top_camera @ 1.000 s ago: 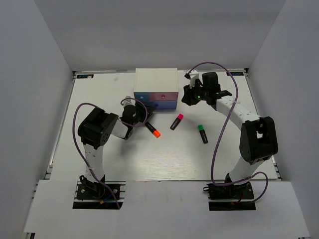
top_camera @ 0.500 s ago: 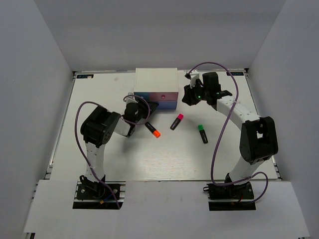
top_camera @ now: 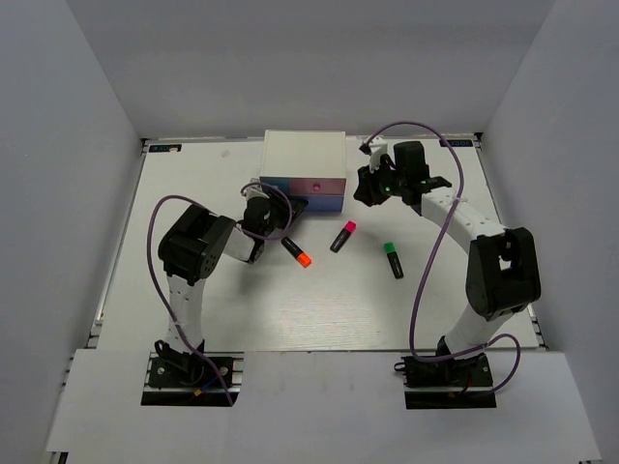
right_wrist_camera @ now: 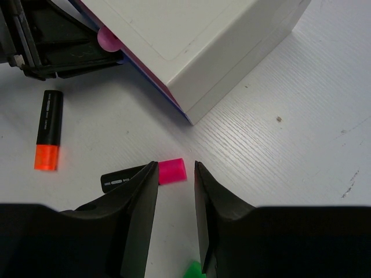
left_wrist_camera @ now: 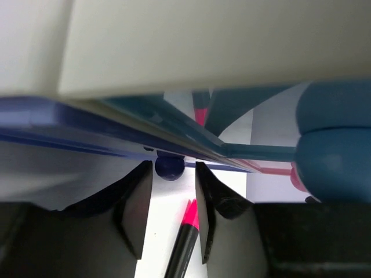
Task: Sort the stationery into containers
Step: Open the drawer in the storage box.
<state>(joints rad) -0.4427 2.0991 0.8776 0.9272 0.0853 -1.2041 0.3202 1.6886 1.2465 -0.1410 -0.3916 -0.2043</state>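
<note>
Near the middle of the overhead view, the left claw sits at the lower left corner of the white cabinet. Its wrist view tells the story: the dark blue knob of the wide blue-purple drawer lies right between the fingertips. The jaws are narrowly parted, with a sliver of gap on the right, so by my read they flank the knob and do not clamp it. Any pull has to run straight toward the front. The blue drawer and pink drawer above look shut, and nothing inside any drawer shows.

Moving right along the table: the orange-capped marker lies diagonally just below the left claw, the pink-capped marker is at centre, and the green-capped marker is beyond.

Upper right, the right claw hangs open and empty, with the pink one down-left of it. In its wrist view that marker's long axis runs across the frame, in line with the jaws' closing, so a wrist turn looks needed.
</note>
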